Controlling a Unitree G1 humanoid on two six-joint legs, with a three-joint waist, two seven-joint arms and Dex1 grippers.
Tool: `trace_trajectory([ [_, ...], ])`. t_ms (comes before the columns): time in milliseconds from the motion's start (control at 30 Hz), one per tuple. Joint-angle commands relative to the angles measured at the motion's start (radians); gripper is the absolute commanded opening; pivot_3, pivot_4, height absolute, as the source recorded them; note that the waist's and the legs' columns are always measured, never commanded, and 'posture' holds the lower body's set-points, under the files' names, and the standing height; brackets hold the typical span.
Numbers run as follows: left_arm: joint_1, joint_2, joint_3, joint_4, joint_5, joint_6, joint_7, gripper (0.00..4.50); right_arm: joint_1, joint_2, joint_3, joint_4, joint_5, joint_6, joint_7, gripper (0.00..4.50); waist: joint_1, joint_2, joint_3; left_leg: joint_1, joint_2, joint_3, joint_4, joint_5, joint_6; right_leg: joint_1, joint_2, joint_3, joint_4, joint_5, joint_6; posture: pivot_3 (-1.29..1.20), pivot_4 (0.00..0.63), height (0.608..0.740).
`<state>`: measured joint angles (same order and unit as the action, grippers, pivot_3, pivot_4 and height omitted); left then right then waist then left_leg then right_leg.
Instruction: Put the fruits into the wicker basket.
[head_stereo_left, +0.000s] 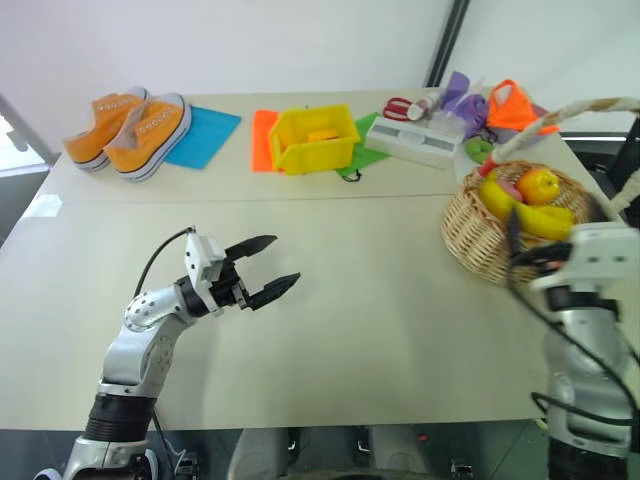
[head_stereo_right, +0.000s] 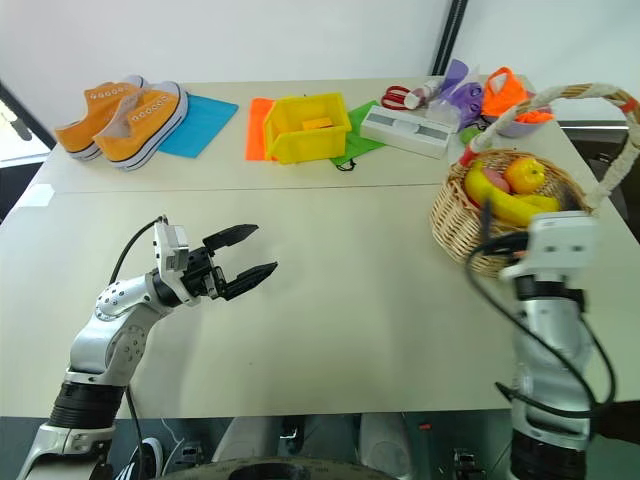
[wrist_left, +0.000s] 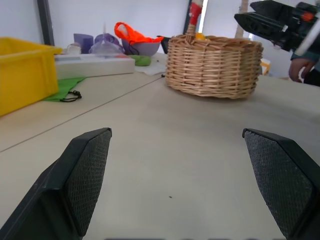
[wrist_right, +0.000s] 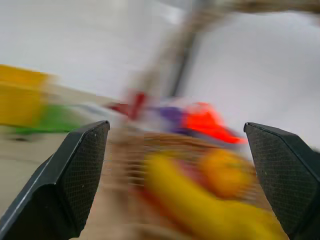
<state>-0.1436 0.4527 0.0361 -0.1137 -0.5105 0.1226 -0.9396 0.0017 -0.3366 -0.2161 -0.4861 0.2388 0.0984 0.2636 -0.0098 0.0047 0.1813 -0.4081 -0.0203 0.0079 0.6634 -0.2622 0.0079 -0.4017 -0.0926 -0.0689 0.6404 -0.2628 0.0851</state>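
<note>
The wicker basket (head_stereo_left: 468, 236) stands at the table's right side, its arched handle (head_stereo_left: 600, 105) overhead. Inside lie a long yellow banana (head_stereo_left: 522, 212), a red-and-yellow roundish fruit (head_stereo_left: 540, 185) and a bit of pink fruit (head_stereo_left: 511, 188) between them. My right gripper (wrist_right: 180, 200) hovers just in front of the basket, fingers (wrist_right: 82, 165) wide apart, open and empty, with the fruits straight ahead of it. My left gripper (head_stereo_left: 273, 264) is open over the bare table at the left, pointing toward the basket (wrist_left: 215, 65), holding nothing.
Along the table's far side sit orange sneakers (head_stereo_left: 130, 130), a blue cloth (head_stereo_left: 205, 135), a yellow plastic bin (head_stereo_left: 313, 138), a white box (head_stereo_left: 415, 140), red scissors (head_stereo_left: 400, 107), a small green object (head_stereo_left: 480, 150) and purple and orange items (head_stereo_left: 505, 105).
</note>
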Motion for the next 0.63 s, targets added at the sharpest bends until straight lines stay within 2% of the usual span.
trace_trajectory([
  [33, 0.019, 0.04, 0.054, -0.019, 0.029, 0.003, 0.045, 4.5, -0.054, -0.08, 0.073, -0.037, 0.229, 0.132, 0.233, 4.49, -0.003, 0.0, 0.0, 0.001, 0.0, 0.0, 0.0, 0.0, 0.0, 0.001, 0.0, 0.001, 0.0, 0.0, 0.0, 0.0, 0.15, 0.74],
  [133, 0.026, 0.059, 0.092, -0.004, 0.037, 0.002, 0.081, 4.5, -0.066, -0.167, 0.085, -0.009, 0.351, 0.226, 0.38, 4.49, 0.007, -0.002, 0.0, 0.001, 0.001, 0.0, 0.0, 0.0, 0.0, 0.001, -0.001, 0.0, 0.0, 0.0, 0.0, 0.0, 0.15, 0.74],
  [267, 0.049, 0.07, 0.193, 0.058, 0.086, -0.023, 0.205, 4.5, -0.129, -0.275, 0.17, 0.119, 0.307, 0.239, 0.559, 4.49, 0.015, -0.002, 0.0, 0.0, 0.001, 0.001, 0.0, -0.001, 0.001, 0.001, -0.003, 0.001, -0.002, 0.0, 0.0, 0.0, 0.15, 0.74],
  [400, 0.078, 0.036, 0.273, 0.066, 0.093, -0.052, 0.303, 4.5, -0.172, -0.276, 0.224, 0.193, 0.263, 0.203, 0.625, 4.49, 0.022, -0.003, 0.0, 0.0, 0.001, 0.001, 0.0, -0.001, 0.001, 0.0, -0.003, 0.0, -0.001, 0.0, 0.0, 0.0, 0.15, 0.74],
  [633, 0.115, 0.028, 0.333, 0.109, 0.134, -0.105, 0.389, 4.5, -0.192, -0.257, 0.253, 0.248, 0.223, 0.173, 0.655, 4.49, 0.024, -0.004, 0.0, -0.001, 0.0, 0.002, 0.0, -0.001, 0.001, 0.0, -0.005, 0.0, -0.002, 0.0, 0.0, 0.0, 0.15, 0.74],
])
